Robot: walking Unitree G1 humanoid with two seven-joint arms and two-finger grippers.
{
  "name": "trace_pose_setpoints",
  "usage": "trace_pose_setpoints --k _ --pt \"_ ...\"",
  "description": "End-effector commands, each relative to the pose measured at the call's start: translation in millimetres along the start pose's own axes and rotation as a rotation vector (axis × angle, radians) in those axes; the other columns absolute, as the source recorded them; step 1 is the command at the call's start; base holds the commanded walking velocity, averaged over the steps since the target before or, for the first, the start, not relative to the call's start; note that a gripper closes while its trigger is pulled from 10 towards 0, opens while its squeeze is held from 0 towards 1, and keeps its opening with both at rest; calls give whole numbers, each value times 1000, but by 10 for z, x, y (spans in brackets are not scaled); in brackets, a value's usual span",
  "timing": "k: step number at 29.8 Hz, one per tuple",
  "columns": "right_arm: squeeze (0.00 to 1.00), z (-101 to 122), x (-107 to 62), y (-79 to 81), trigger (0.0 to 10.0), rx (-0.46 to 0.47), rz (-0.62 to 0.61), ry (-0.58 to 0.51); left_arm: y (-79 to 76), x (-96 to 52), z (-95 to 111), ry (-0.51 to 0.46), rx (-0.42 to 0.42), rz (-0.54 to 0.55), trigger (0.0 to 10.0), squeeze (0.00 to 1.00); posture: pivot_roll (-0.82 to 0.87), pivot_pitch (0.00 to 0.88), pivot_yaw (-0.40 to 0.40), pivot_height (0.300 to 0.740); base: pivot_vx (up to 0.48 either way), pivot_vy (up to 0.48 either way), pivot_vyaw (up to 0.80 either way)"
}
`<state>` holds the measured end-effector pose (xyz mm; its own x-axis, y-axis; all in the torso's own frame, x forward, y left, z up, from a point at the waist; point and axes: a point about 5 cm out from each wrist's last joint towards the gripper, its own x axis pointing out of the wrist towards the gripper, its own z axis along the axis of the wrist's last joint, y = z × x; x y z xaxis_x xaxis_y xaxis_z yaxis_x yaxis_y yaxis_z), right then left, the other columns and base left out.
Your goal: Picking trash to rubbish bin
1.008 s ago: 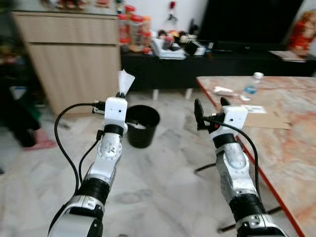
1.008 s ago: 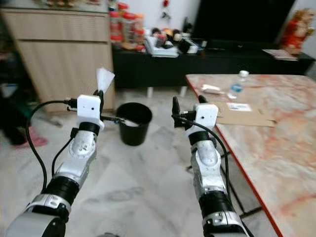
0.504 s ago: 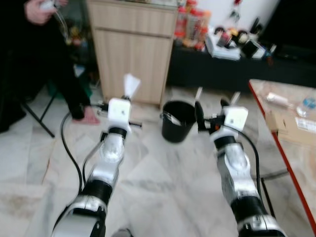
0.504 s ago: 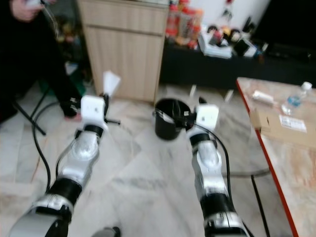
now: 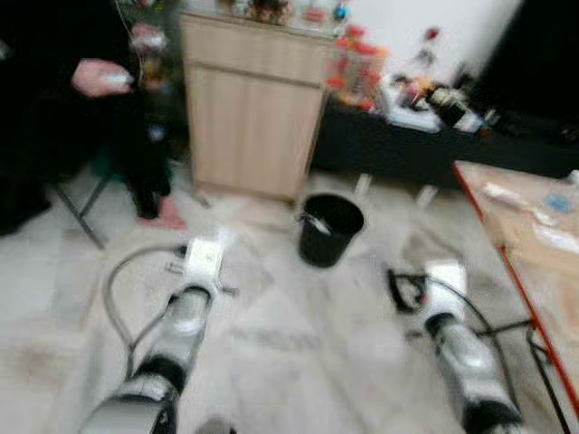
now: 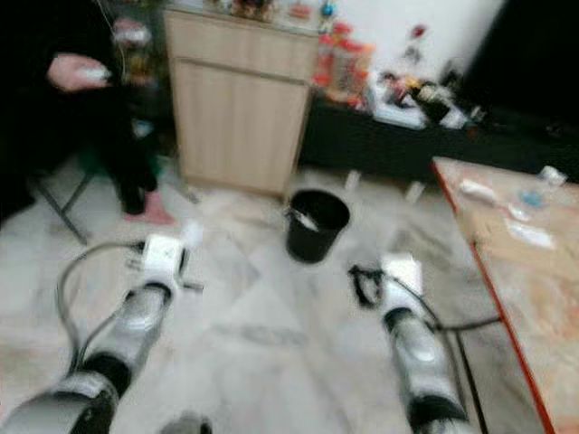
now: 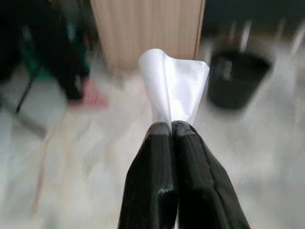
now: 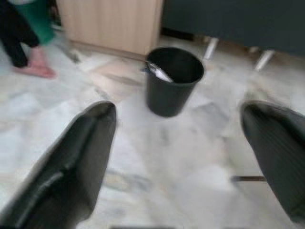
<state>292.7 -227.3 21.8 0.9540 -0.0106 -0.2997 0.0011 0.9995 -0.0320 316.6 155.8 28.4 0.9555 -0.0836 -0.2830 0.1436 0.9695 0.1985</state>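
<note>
Unlabelled, the white paper scrap (image 7: pixel 174 86) sits pinched in the left pincer (image 7: pixel 172 128); right pincer (image 8: pixel 181 143) spread, open marble floor (image 8: pixel 190 157) before the black bin (image 8: pixel 173 80).

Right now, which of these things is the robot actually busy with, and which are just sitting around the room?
Part of the job:
- white paper scrap, pinched in the left gripper
- black bin on the floor ahead, something pale already inside
- right gripper, open, holding nothing

Just lying about:
- wooden cabinet
- marble table with a bottle and papers
- low black shelf of clutter
- a person nearby
</note>
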Motion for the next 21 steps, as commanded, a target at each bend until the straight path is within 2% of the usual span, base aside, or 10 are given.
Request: trace_pose_setpoints --k 1,4,8,10,21 --pt "0 -178 -78 -90 10000 13 -29 79 -67 -7 -67 49 42 -47 10000 0 41 108 -169 740 379 0 0" --pt "0 -371 -170 -111 10000 37 -46 157 -97 -89 -265 134 41 -58 10000 0 31 111 -171 740 382 0 0" --pt "0 -482 -232 -120 10000 54 -63 200 -111 -129 -345 164 45 -62 10000 0 31 113 -175 740 384 0 0" --pt "0 -649 -330 -133 10000 79 -86 276 -108 -201 -490 232 35 -59 10000 0 37 117 -182 740 382 0 0" --pt "0 -921 -534 -143 10000 162 -161 361 -116 -386 -792 365 46 -58 10000 0 -13 124 -186 740 374 0 0"
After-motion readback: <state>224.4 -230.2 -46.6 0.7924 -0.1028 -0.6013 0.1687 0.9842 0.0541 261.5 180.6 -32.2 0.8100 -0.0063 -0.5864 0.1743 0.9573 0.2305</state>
